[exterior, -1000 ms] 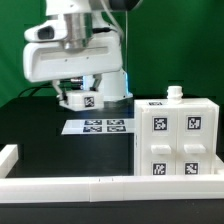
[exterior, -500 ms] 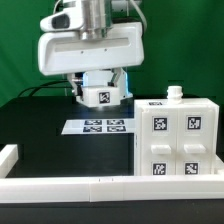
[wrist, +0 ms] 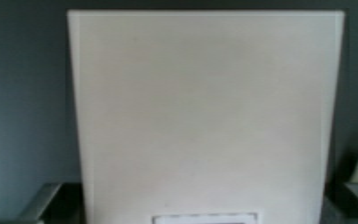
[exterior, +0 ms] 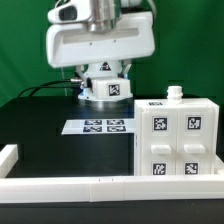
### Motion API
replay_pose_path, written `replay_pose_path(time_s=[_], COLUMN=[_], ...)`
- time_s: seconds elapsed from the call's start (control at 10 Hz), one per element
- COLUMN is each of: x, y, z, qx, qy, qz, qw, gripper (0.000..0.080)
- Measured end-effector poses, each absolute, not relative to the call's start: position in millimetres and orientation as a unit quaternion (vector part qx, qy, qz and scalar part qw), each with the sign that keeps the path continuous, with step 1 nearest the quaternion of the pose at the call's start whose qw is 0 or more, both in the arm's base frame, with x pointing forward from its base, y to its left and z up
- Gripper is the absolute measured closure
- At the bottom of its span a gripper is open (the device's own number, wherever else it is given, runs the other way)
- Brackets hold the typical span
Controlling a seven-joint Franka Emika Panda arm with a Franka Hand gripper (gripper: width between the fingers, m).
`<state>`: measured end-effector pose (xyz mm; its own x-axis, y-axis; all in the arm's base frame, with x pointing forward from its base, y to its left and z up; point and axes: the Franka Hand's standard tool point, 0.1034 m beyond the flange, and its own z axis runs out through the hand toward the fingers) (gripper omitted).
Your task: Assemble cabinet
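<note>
The cabinet body (exterior: 178, 140), a large white box with tagged blocks on its front, stands at the exterior view's right; a small white knob (exterior: 175, 93) sticks up from its top. My gripper (exterior: 106, 84) hangs above the table's back middle, shut on a white cabinet part (exterior: 108, 91) with a black-and-white tag, held in the air left of and slightly higher than the box top. In the wrist view this part (wrist: 202, 100) is a flat white panel filling most of the picture, between my dark fingers (wrist: 43, 202). My gripper (wrist: 202, 208) grips its end.
The marker board (exterior: 100, 126) lies flat on the black table under the gripper. A long white rail (exterior: 100, 185) runs along the front edge, with a short upright end (exterior: 10, 155) at the exterior view's left. A green wall stands behind.
The arm has moved toward the exterior view's right and slightly up, carrying the tagged white part with it. The cabinet body has not moved.
</note>
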<state>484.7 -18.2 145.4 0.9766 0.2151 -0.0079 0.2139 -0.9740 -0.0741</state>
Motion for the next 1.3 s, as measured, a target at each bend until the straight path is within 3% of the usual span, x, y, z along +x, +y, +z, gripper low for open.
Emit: replay_pose_path(time_s=[0.4, 0.9, 1.3], x=[529, 532, 571], y=[35, 42, 64], z=[176.2, 172.1, 188.7], qx=[-0.998, -0.997, -0.997], qy=[-0.056, -0.065, -0.071], qz=[0.004, 0.007, 0.000], qw=[0.035, 0.035, 0.036], gripper=[0.0239, 0.0239, 0.0239])
